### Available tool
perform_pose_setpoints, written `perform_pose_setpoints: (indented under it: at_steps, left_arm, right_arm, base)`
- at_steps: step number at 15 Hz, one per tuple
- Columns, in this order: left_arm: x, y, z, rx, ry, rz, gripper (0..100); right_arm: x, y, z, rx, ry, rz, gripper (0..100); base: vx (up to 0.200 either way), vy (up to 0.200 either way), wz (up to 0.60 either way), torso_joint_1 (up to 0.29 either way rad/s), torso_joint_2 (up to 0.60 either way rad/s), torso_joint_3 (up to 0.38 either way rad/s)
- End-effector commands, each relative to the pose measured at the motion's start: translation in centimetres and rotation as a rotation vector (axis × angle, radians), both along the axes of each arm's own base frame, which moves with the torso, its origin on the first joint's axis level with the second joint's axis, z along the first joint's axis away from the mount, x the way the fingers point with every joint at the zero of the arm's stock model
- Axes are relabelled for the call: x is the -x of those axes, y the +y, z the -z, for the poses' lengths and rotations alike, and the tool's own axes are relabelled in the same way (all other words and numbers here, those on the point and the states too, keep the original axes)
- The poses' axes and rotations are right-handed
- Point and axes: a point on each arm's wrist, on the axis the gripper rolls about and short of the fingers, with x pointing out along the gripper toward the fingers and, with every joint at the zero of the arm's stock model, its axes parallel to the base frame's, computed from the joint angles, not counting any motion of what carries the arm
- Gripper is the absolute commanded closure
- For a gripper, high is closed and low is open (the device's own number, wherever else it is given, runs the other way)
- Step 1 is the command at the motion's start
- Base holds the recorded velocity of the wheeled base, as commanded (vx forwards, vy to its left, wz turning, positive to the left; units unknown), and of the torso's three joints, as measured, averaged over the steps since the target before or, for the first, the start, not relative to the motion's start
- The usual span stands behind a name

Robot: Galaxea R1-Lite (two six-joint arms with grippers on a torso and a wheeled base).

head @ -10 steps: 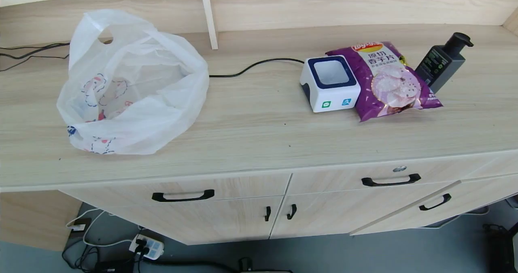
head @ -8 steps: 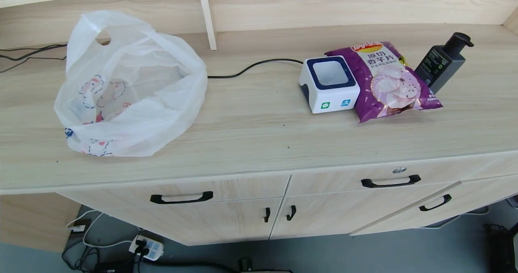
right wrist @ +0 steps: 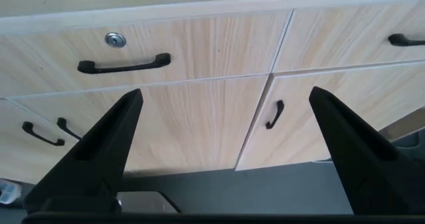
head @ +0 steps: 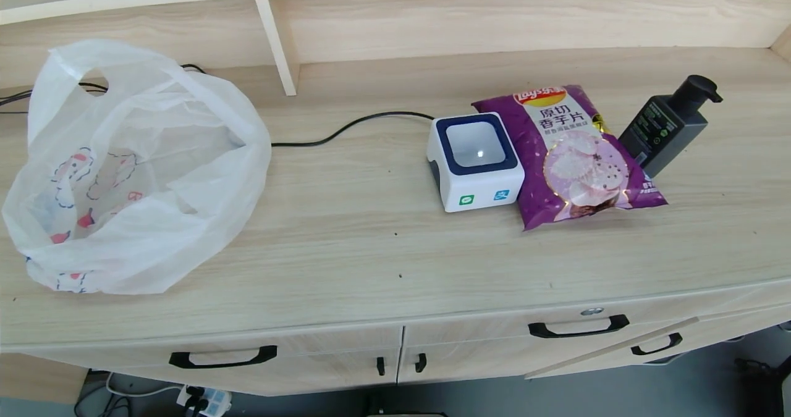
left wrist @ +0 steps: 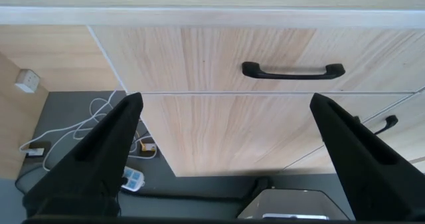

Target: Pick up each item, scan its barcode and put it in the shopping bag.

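The wooden bench (head: 371, 269) carries all the task's things, and both arms hang low in front of it. The biggest thing is the white shopping bag (head: 130, 176), which stands on the left part of the bench with its mouth open. I see only its printed pattern through the thin plastic, and no item seems to lie inside. Next in size is the purple bag of chips (head: 568, 157), lying flat on the right part, face up. Its left edge is just beside the scanner (head: 476, 160), probably touching it. The scanner is a white box with a dark blue frame around its window, which looks upward, and its black cable (head: 346, 126) runs left toward the shopping bag. The dark pump bottle (head: 664, 126) stands at the right edge of the chips, well apart from the shopping bag. The left gripper (left wrist: 226, 98) faces the drawer fronts (left wrist: 219, 58) below the bench; its fingers (left wrist: 99, 157) are wide apart and hold nothing. The right gripper (right wrist: 226, 91) does the same, its fingers (right wrist: 93, 157) also spread with nothing between them. I judge the task is at its very start: neither the chips nor the bottle is picked up, scanned or bagged yet.
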Motion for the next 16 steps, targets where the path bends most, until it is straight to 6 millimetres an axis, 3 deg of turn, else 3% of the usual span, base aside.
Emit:
perform_pose_setpoints:
  at_steps: [1, 2, 3, 4, 6, 7, 10, 16]
  left_arm:
    - [0.0, 0.0, 0.0, 0.0, 0.001, 0.0, 0]
    - [0.0, 0.0, 0.0, -0.001, 0.001, 0.0, 0]
    - [0.0, 0.0, 0.0, -0.001, 0.001, 0.0, 0]
    - [0.0, 0.0, 0.0, -0.003, 0.001, 0.0, 0]
    - [0.0, 0.0, 0.0, -0.004, 0.001, 0.0, 0]
    - [0.0, 0.0, 0.0, -0.004, 0.001, 0.0, 0]
    - [0.0, 0.0, 0.0, -0.004, 0.001, 0.0, 0]
    - [0.0, 0.0, 0.0, -0.006, -0.002, 0.0, 0]
  right_arm:
    - [-2.2, 0.1, -10.2, 0.009, 0.007, -0.146, 0]
    - [-5.4, 0.5, -14.2, 0.013, 0.051, -0.164, 0]
    - [-10.1, 1.1, -18.6, 0.015, 0.069, -0.17, 0]
    - [-15.0, 1.9, -21.8, 0.019, 0.067, -0.187, 0]
    - [-22.9, 3.7, -25.5, 0.048, 0.005, -0.246, 0]
    - [-24.6, 4.5, -26.0, 0.091, -0.001, -0.273, 0]
    - [-25.4, 6.3, -24.6, 0.122, 0.046, -0.349, 0]
    - [-26.6, 6.7, -19.4, 0.136, 0.224, -0.359, 0]
  base:
    - [0.0, 0.0, 0.0, 0.0, 0.0, 0.0]
    - [0.0, 0.0, 0.0, 0.0, 0.0, 0.0]
    - [0.0, 0.0, 0.0, 0.0, 0.0, 0.0]
    - [0.0, 0.0, 0.0, 0.0, 0.0, 0.0]
    - [0.0, 0.0, 0.0, 0.0, 0.0, 0.0]
    - [0.0, 0.0, 0.0, 0.0, 0.0, 0.0]
    - [0.0, 0.0, 0.0, 0.0, 0.0, 0.0]
    - [0.0, 0.0, 0.0, 0.0, 0.0, 0.0]
